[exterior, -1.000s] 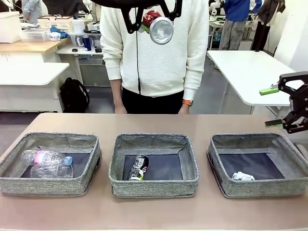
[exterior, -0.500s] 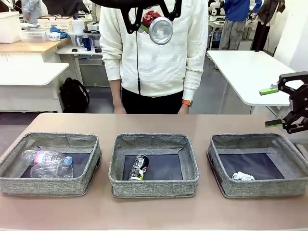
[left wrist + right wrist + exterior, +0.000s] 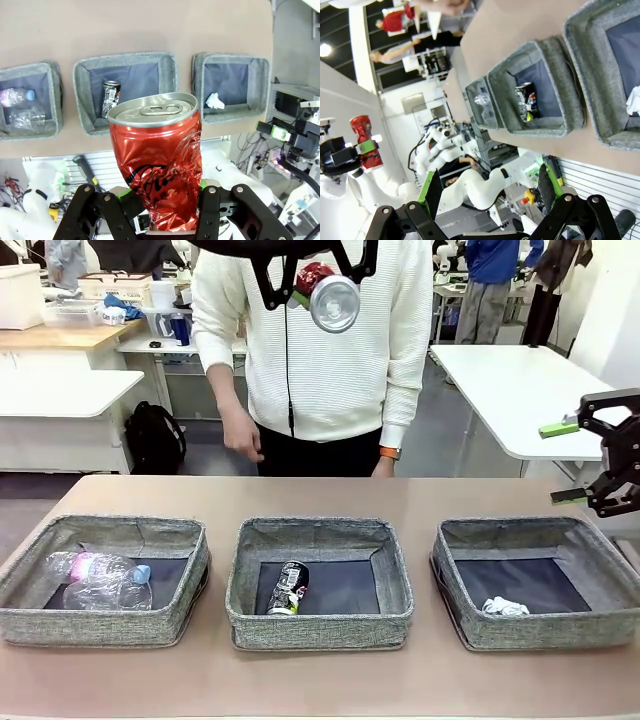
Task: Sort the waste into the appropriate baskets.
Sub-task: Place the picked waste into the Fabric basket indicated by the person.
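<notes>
You're carrying the red soda can point(image 3: 156, 162) clenched in the left gripper point(image 3: 160, 197); lower it inside the middle basket point(image 3: 318, 625) beside the black soda can point(image 3: 288, 588) before releasing; right gripper point(image 3: 570, 462) is idling open.

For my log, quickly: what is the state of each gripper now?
Left gripper: shut on the dented red aluminium soda can.
Right gripper: open, holding nothing.

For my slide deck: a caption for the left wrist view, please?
Left gripper holds a dented red soda can high above three grey baskets.
</notes>
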Motion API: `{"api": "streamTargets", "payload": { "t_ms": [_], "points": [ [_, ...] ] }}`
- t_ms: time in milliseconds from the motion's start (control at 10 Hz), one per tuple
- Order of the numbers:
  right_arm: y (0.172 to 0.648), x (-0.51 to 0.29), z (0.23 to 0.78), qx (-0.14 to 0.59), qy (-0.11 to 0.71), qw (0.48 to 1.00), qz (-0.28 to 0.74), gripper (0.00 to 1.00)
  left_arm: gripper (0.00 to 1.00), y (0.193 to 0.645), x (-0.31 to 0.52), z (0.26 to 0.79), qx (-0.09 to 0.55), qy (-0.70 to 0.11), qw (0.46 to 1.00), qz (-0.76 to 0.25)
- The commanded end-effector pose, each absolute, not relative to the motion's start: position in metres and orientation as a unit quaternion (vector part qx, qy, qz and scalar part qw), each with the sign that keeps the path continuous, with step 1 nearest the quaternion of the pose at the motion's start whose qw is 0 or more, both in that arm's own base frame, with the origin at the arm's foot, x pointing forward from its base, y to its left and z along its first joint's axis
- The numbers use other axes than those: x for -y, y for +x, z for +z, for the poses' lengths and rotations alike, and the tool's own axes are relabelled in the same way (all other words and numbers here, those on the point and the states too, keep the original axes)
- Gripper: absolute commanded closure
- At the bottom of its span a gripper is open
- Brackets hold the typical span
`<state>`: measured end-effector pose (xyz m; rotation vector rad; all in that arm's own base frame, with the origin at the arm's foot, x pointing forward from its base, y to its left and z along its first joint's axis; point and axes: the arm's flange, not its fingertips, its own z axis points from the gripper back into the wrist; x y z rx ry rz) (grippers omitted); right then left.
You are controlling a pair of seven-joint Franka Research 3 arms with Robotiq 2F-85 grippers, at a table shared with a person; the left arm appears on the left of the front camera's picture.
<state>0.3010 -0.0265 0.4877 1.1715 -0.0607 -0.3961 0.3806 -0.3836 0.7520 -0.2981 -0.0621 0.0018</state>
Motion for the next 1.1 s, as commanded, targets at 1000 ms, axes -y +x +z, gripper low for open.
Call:
{"api": "streamTargets", "payload": {
  "t_ms": [1000],
  "points": [
    [0.3017,0.025,0.4913,0.024,0.557,0.808,-0.192,0.0,0.75,0.3805,0.3837,0.752,0.031,-0.148,0.988,0.001]
  ]
}}
